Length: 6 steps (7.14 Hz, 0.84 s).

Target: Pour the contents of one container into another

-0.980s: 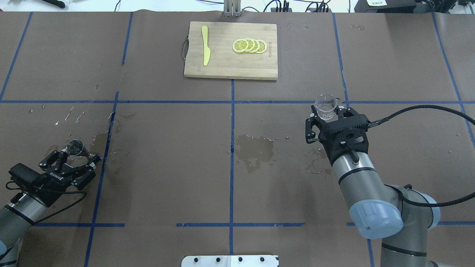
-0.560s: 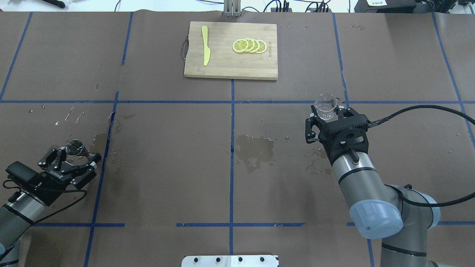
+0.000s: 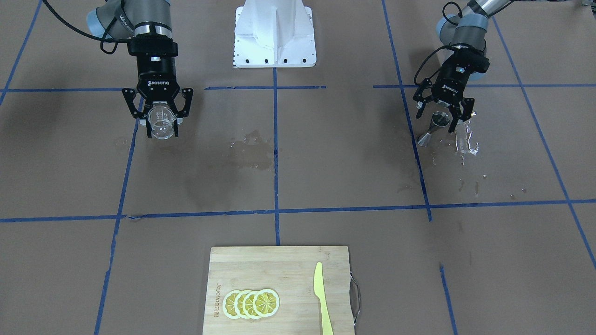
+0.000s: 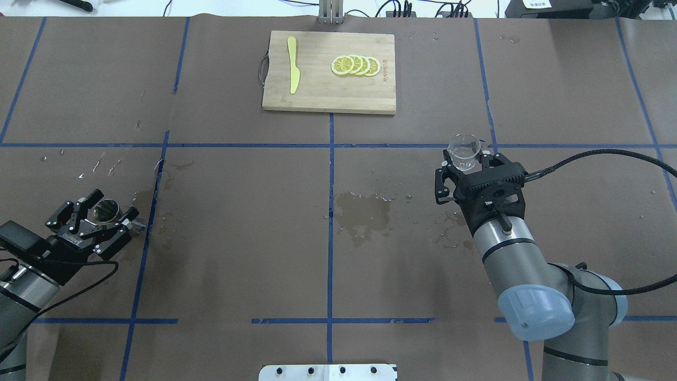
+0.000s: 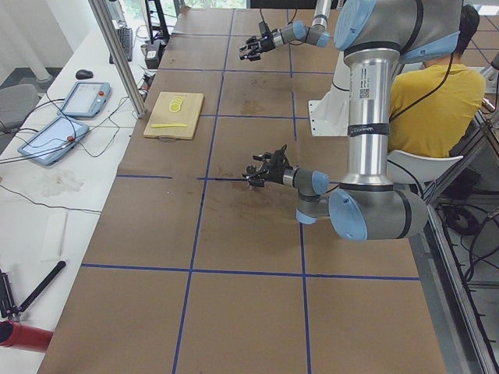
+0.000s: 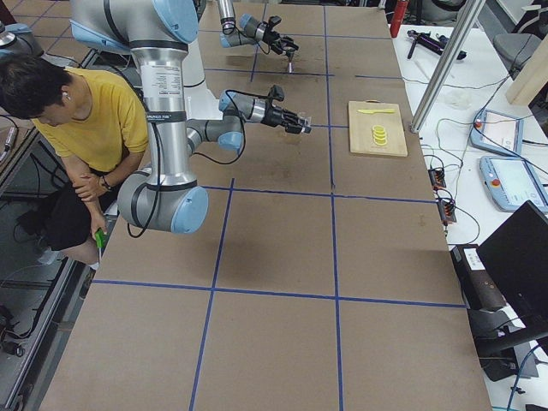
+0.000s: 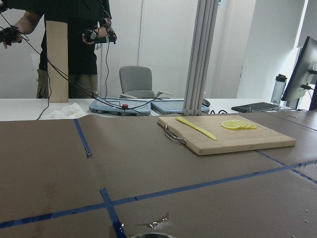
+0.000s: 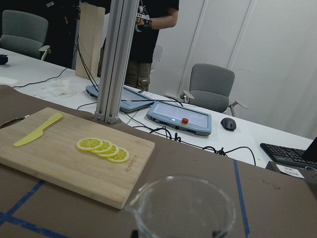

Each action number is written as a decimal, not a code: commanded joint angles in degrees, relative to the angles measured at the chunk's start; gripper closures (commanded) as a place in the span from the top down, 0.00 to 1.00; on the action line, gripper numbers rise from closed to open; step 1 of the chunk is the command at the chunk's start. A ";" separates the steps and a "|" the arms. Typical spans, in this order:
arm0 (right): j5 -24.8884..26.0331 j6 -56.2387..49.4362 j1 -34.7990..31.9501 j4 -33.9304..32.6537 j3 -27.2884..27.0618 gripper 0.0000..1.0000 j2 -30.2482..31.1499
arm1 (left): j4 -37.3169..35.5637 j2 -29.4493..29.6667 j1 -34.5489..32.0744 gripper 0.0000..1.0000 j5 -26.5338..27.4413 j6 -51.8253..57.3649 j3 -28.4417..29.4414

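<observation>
Small clear measuring cup sits pinched upright in right gripper, pointing 12 o'clock; left gripper gapes wide above shiny steel hourglass jigger.

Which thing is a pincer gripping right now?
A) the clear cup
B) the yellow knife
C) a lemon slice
A: the right pincer is shut on the clear cup, while the yellow knife and lemon slices lie on the cutting board.

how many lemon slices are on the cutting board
4 lemon slices, overlapping in one row on the cutting board, toward its end away from the yellow knife. Another could be hidden beneath the overlap, though none shows.
</observation>
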State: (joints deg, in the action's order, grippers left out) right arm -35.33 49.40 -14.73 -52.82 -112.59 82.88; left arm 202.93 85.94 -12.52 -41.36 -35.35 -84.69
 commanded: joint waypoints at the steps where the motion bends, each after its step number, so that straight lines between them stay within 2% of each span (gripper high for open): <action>1: 0.00 0.00 -0.03 0.00 0.00 0.00 0.00 | 0.09 -2.16 -1.27 1.00 -0.73 3.07 -4.75; 2: 0.00 -0.09 -0.03 0.00 0.00 0.00 0.00 | 0.44 -3.05 -2.76 1.00 -2.91 6.66 -7.13; 4: 0.00 -0.09 -0.03 0.00 0.00 0.00 0.00 | -0.87 -3.14 -10.38 1.00 -14.73 7.31 -7.07; 6: 0.00 -0.09 -0.03 0.00 0.00 0.00 0.00 | -6.29 -3.67 -24.23 1.00 -36.65 9.15 -7.07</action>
State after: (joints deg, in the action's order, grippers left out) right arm -35.33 49.32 -14.77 -52.82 -112.59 82.88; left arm 199.86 82.37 -28.76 -65.35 -27.00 -91.72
